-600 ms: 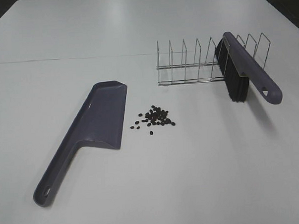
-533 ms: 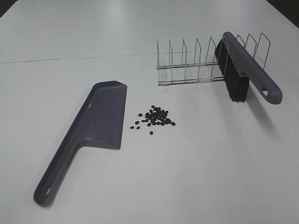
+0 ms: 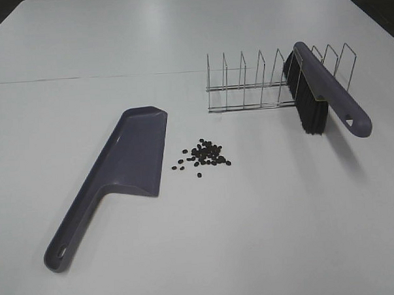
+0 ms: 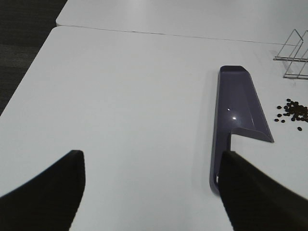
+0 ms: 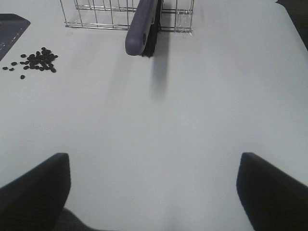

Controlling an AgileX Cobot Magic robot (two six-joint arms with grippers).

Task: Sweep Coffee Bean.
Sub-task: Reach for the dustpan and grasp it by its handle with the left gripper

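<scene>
The coffee beans [image 3: 204,155] lie in a small dark cluster on the white table [image 3: 253,236], just right of the purple dustpan [image 3: 123,173], which lies flat. The purple brush [image 3: 329,96] with black bristles leans in the wire rack [image 3: 246,86]. Neither gripper shows in the exterior high view. In the left wrist view my left gripper [image 4: 149,192] is open and empty above the table, short of the dustpan [image 4: 238,110], with the beans [image 4: 292,109] beyond it. My right gripper [image 5: 154,192] is open and empty, well back from the brush [image 5: 142,24] and the beans [image 5: 33,60].
The wire rack [image 5: 96,14] stands behind the beans with several upright dividers. A seam [image 3: 83,78] runs across the table at the back. The table's edge and dark floor [image 4: 19,43] show beside the left gripper.
</scene>
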